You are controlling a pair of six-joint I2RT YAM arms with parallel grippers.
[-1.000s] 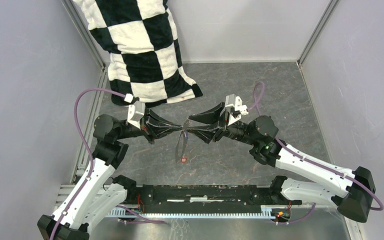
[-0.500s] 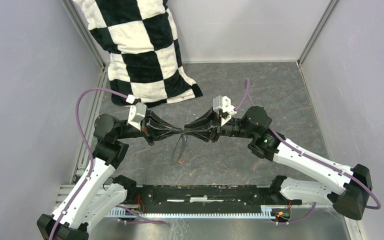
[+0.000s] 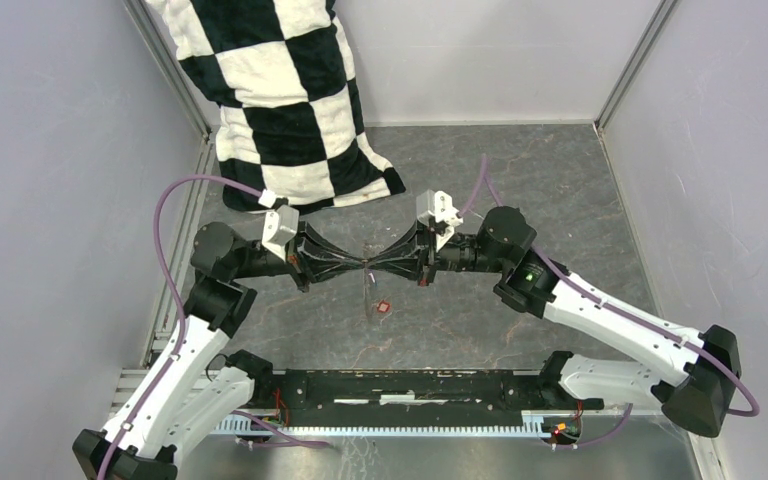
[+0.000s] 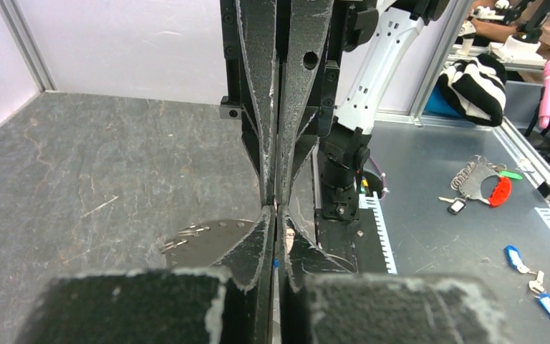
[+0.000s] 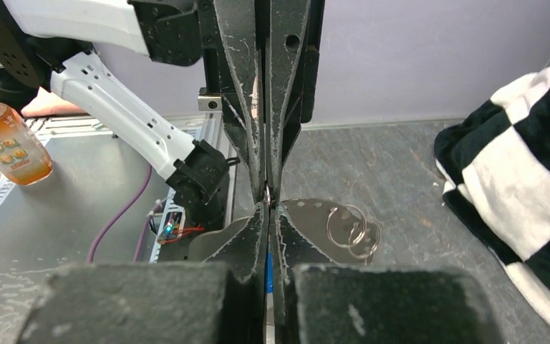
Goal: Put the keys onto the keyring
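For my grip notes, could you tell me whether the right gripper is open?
No, the right gripper has its fingers pressed together at the tips.

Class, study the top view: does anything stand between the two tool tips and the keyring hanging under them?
Nothing visible does. The left tool and the right tool are shut tip to tip, and the thin keyring hangs directly from that meeting point, with the red key by its lower end.

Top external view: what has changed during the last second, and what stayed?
The right pincer moved toward the left pincer and shut tip to tip with it, where the keyring hangs. The red key swung right. The left pincer stayed shut; the checkered cloth did not move.
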